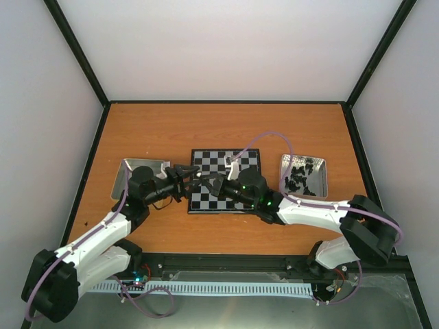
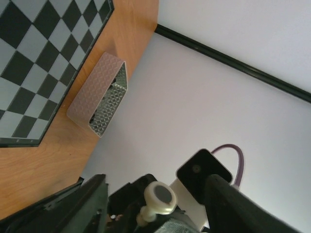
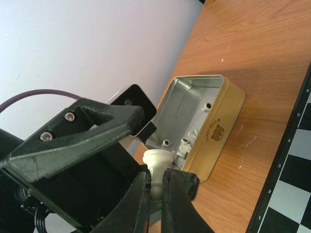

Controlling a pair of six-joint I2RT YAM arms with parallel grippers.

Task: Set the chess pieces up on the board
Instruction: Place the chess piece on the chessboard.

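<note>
Now, low in the right wrist view, the right gripper [image 3: 154, 188] is closed on the stem of a cream piece [image 3: 158, 159], while the left gripper [image 2: 158, 208] has its fingers apart around it, over the left edge of the board [image 1: 209, 159] in the top view, near a tin [image 3: 214, 131].

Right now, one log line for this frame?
left fingers: open around white piece | right fingers: shut on its stem | where: over board left edge

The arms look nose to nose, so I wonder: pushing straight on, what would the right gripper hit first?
Probably the left gripper, facing it just ahead, with the held white piece touching first.
</note>
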